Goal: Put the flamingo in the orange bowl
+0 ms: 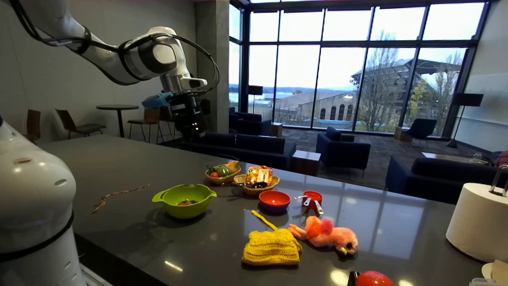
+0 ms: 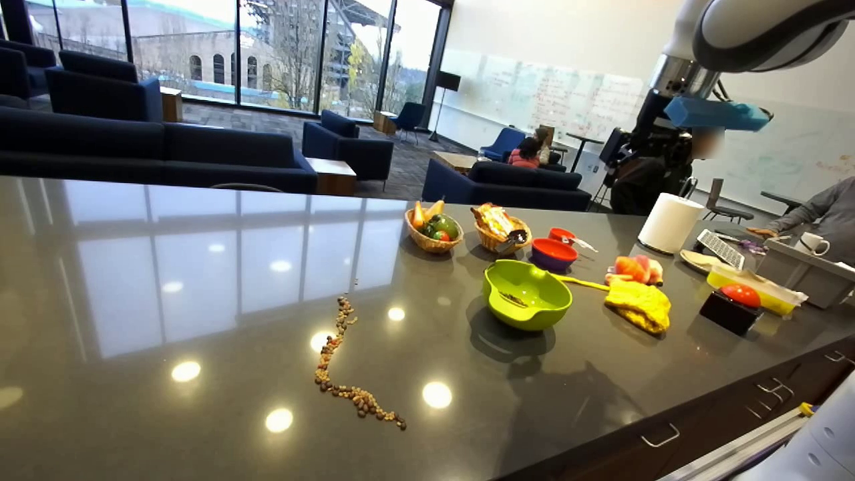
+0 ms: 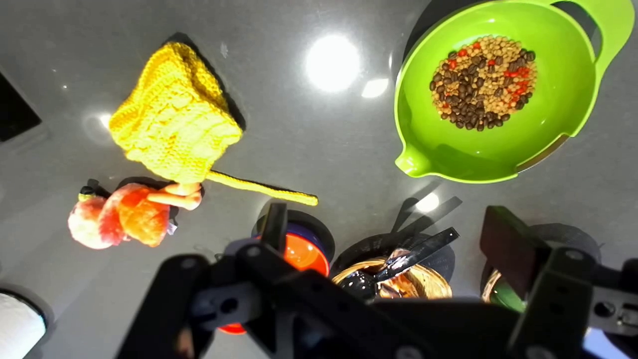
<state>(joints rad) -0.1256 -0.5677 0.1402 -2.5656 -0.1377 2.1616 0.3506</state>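
Well below the spread, unladen black gripper (image 3: 391, 234) and off to one side, the pink plush flamingo (image 3: 133, 214) lies on the grey counter (image 3: 319, 144), so the approach seems in hand. Next the gripper should cross, turn, descend and pinch the body crosswise. The flamingo's long axis runs roughly toward the gripper, legs nearer, head pointing away; the round orange-and-purple bowl (image 3: 305, 252) sits closer in.

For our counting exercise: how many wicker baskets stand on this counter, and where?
2. Both stand near the far edge of the counter in both exterior views: one basket with produce-like items, and a second basket between it and the orange bowl.
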